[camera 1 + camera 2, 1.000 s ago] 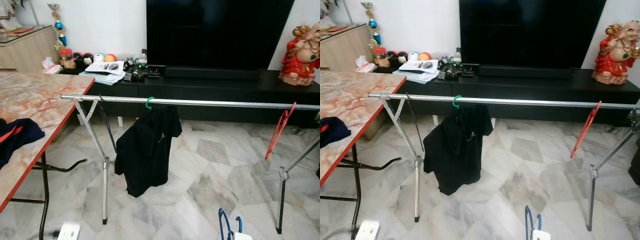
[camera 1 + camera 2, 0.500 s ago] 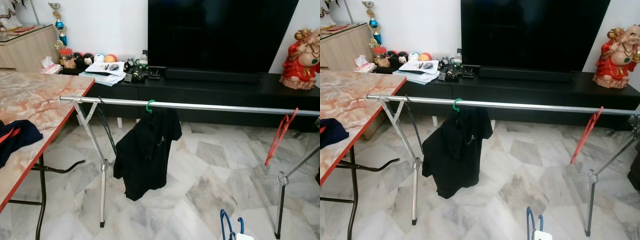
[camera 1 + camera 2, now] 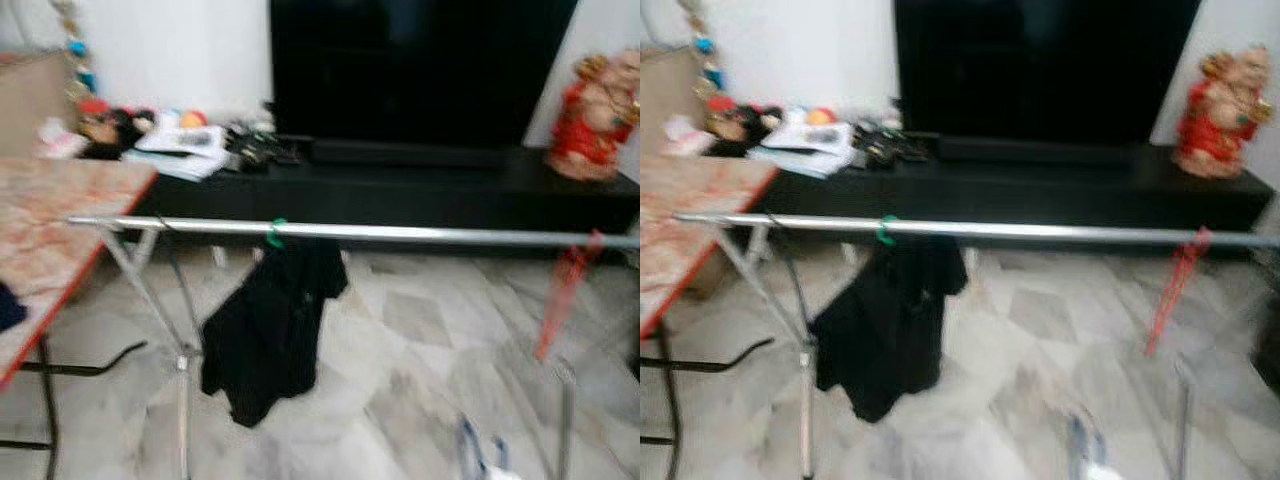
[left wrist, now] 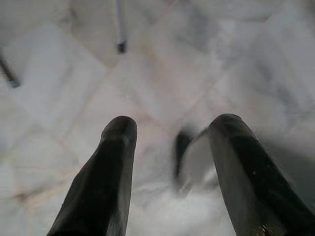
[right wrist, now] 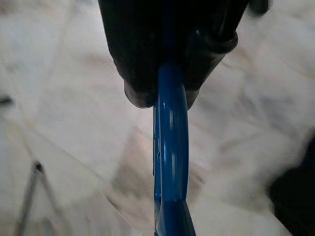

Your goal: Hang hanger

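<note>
Our right claw [image 5: 165,91] is clamped on the blue hanger [image 5: 170,162], whose curved plastic runs out from between the black fingers over the pale marble floor [image 5: 64,113]. In the head views, blurred, the blue hanger shows low down, near the bottom edge, below the rail. Our left claw [image 4: 172,142] hangs idle with its fingers [image 4: 106,177] apart and nothing between them, pointing down at the floor tiles.

Ahead of us a silver clothes rail [image 3: 420,234] runs across the room on crossed metal legs [image 3: 180,360]. A black shirt [image 3: 270,330] hangs from it on a green hanger hook [image 3: 276,234], toward the rail's left part. A red hanger [image 3: 562,300] hangs near the rail's right end, well apart from the shirt. To our left stands a bench [image 3: 50,230] with a marbled top and red edge. Behind the rail a low black cabinet [image 3: 420,190] carries a large dark screen [image 3: 410,70], scattered papers [image 3: 180,150], and a red figurine [image 3: 592,115] at its right end.
</note>
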{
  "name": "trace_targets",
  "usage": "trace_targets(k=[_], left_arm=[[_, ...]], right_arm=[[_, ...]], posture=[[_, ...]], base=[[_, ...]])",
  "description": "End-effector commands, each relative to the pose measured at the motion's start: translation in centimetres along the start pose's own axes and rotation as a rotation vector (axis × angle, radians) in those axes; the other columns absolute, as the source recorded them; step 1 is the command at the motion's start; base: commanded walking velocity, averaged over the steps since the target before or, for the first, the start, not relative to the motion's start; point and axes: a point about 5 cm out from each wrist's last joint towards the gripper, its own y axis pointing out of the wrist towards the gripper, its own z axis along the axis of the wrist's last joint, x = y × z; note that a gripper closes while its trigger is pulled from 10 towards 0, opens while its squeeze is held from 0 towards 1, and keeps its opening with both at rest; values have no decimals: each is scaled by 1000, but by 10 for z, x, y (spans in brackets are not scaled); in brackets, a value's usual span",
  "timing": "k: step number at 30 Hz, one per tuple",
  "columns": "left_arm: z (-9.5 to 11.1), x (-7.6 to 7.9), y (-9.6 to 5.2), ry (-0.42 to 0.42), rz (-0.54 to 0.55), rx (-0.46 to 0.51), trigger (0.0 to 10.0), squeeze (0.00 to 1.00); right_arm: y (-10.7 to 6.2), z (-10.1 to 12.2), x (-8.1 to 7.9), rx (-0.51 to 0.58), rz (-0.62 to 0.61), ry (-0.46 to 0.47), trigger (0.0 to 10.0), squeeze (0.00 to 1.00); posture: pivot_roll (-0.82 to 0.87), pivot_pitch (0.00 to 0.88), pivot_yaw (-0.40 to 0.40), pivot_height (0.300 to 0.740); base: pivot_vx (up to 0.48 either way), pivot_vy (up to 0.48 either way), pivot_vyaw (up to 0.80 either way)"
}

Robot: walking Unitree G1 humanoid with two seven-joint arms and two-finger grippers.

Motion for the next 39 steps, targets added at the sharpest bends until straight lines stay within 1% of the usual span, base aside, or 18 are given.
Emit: trace_targets(k=[1,9,10,12,15,17,18,19,20,21,25,26,28,30,32,36,38,39], left_arm=[[-13,-13,-4,27,29,-48,10000,0],[-21,-28,-9,23,51,-88,10000,0],[-22,-30,-10,23,54,-92,10000,0],[-24,-34,-11,25,60,-102,10000,0],[-28,-35,-13,45,61,-122,10000,0],[-29,-35,-13,50,61,-125,10000,0],[-31,-33,-13,51,59,-129,10000,0],[-31,-33,-13,51,59,-129,10000,0],[-31,-32,-13,51,58,-131,10000,0],[-31,-31,-13,53,56,-132,10000,0],[-31,-29,-12,56,51,-133,10000,0],[-31,-29,-12,56,51,-133,10000,0],[-31,-30,-12,55,54,-134,10000,0],[-31,-32,-12,52,57,-136,10000,0],[-30,-33,-13,51,60,-137,10000,0],[-31,-35,-13,62,57,-146,10000,0],[-31,-35,-13,74,51,-149,10000,0],[-32,-33,-13,78,46,-150,10000,0]], right_arm=[[1,6,-10,25,27,10,10000,0],[1,8,-11,45,30,15,10000,0],[1,9,-11,53,33,3,10000,0],[1,13,-13,86,58,-60,10000,0],[1,19,-16,129,102,-101,10000,0],[1,19,-16,135,106,-108,10000,0],[4,52,-22,235,108,-99,10000,0],[4,52,-22,235,108,-99,10000,0],[4,94,-31,351,109,-82,10000,0],[3,105,-33,386,108,-71,10000,0],[0,129,-37,483,91,-35,10000,0],[0,129,-37,483,91,-35,10000,0],[-2,137,-37,525,82,-21,10000,0],[-4,140,-36,553,80,9,10000,0],[-4,138,-34,567,73,22,10000,0],[-8,123,-22,606,45,15,10000,0],[-9,124,-19,625,34,20,10000,0],[-10,130,-18,644,32,25,10000,0]], posture=[[172,0,-20,740],[172,0,-18,740],[172,0,-18,740],[163,0,-13,740],[143,0,-1,740],[143,0,-1,740],[144,0,2,740],[144,0,2,740],[148,0,1,740],[150,0,0,740],[161,0,-6,740],[161,0,-6,740],[162,0,-9,740],[159,0,-14,740],[158,0,-14,740],[147,0,-4,740],[138,0,0,740],[135,0,1,740]], base=[[360,0,0],[365,0,0],[368,0,0],[364,0,0],[233,0,0],[0,0,0],[0,0,0],[0,0,0],[0,0,0],[0,0,0],[0,0,0],[0,0,0],[0,0,0],[0,0,0],[0,0,0],[0,0,0],[0,0,0],[0,0,0]])
